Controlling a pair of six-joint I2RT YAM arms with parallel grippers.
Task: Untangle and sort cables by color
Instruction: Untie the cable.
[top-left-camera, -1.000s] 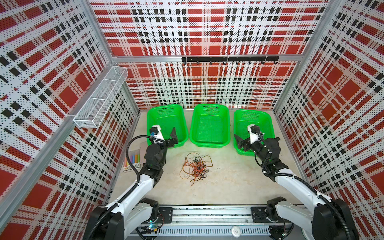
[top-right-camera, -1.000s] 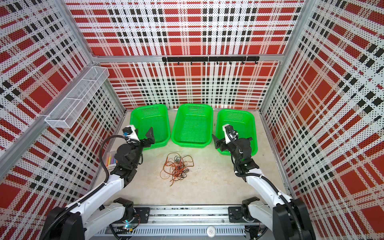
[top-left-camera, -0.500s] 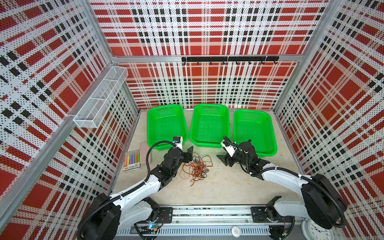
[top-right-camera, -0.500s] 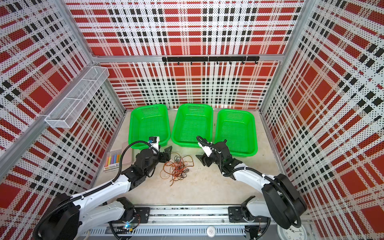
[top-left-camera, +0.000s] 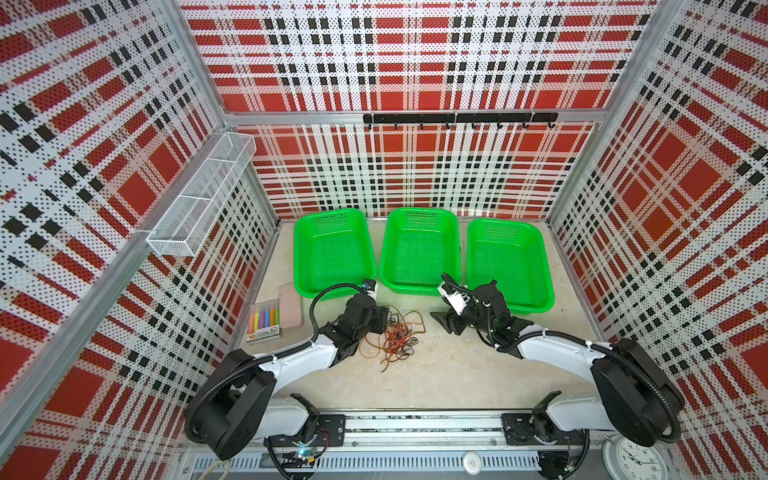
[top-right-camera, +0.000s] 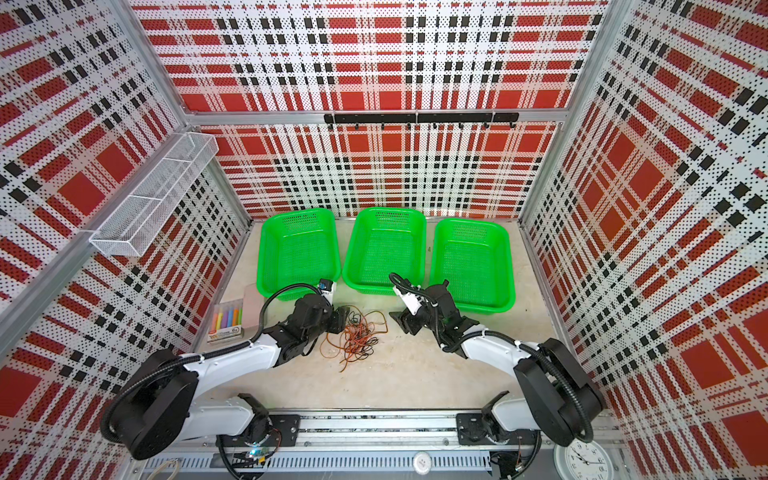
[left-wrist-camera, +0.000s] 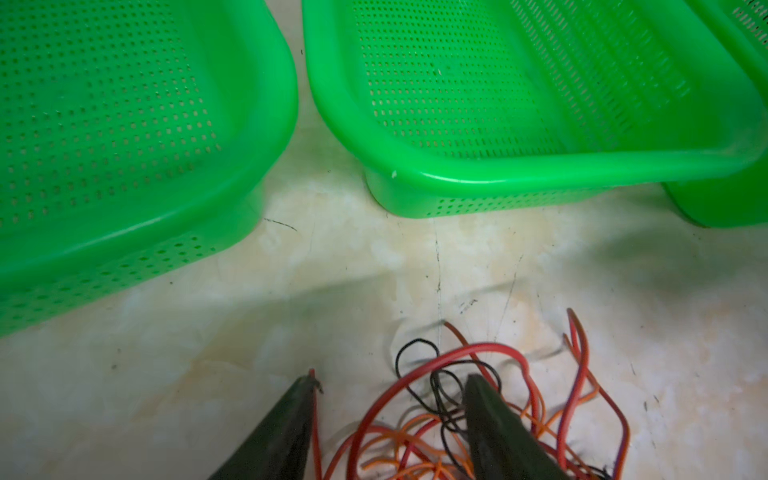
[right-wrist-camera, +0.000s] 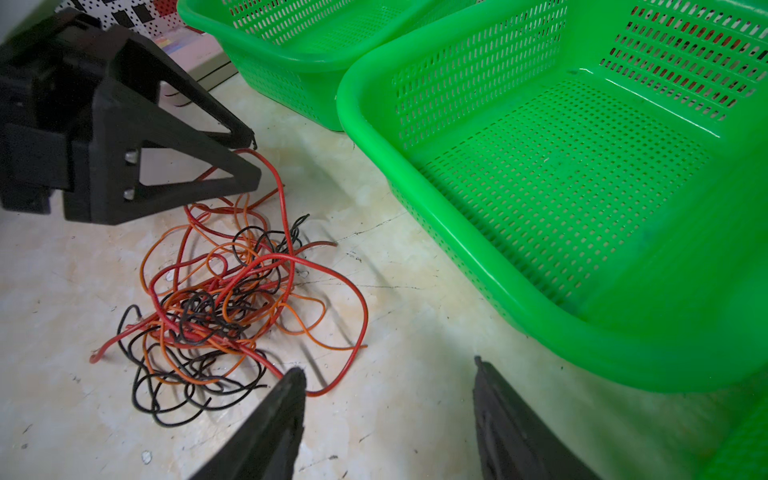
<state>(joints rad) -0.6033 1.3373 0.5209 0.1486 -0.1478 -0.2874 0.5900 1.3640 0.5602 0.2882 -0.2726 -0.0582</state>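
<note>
- Orange, red and black thin cables (top-left-camera: 392, 338) are lying in one knotted heap near the middle of the beige tabletop (top-left-camera: 457, 374), just in front of the baskets, with none sorted yet.
- My left gripper (left-wrist-camera: 390, 380) is standing open over the side of the heap that faces the left edge. Its jaws are straddling several red and black strands at once and clamping nothing.
- My right gripper (right-wrist-camera: 388, 368) is hanging open too and is empty. It is just beside the heap on the side toward the right edge, with one fingertip close against a red loop.
- As I am judging it, closing my left jaws here would be pinching mixed colours, so a lift would be dragging the whole knot instead of one strand.
- Pulling while my right jaws are not pinning the rest would likely be tightening the knot or sliding the heap across the tabletop.
- Such thin strands may be slipping from between my fingertips, or snagging on them at release.
- Three green perforated plastic baskets (top-left-camera: 296, 249) are sitting in a row along the back edge and showing no cables inside. The middle basket (top-left-camera: 411, 287) is raising its near rim close behind the heap, where a trailing wire could be catching.
- A box of coloured markers (top-left-camera: 264, 320) and a flat pink case (top-left-camera: 291, 306) are lying by the left edge, close beside my left arm.
- Nothing is standing between my grippers and the heap.
</note>
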